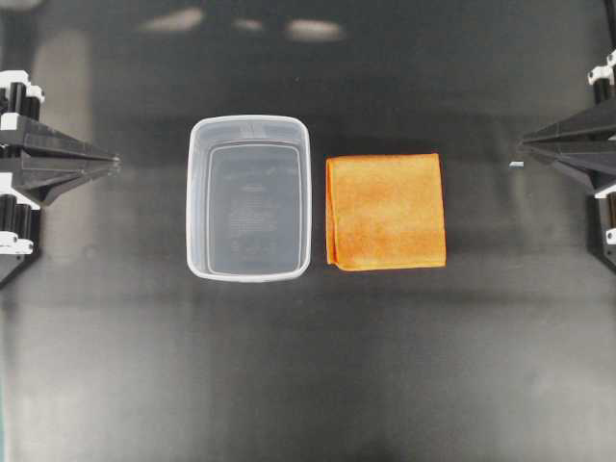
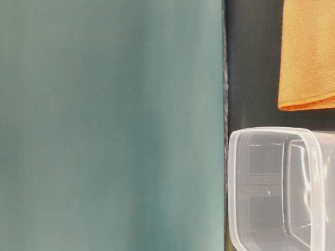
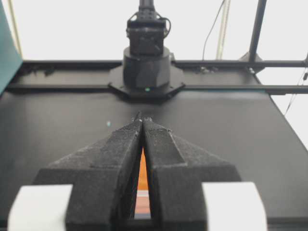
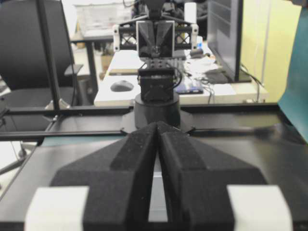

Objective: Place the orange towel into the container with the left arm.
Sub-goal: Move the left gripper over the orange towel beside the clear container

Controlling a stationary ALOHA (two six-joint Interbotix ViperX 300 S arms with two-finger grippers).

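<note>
The orange towel point(image 1: 386, 212) lies folded flat on the bench point(image 1: 308, 366), just right of the empty container point(image 1: 249, 197). The left claw point(image 1: 114, 164) is clenched on nothing, at the far left; the right claw point(image 1: 523, 146) is also clenched. The towel looks soft, light and limp, so pinching a folded edge seems best.

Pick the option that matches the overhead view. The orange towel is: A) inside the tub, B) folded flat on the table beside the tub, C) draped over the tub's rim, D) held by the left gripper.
B: the orange towel lies folded flat on the table, just right of the empty tub, with no gripper near.
</note>
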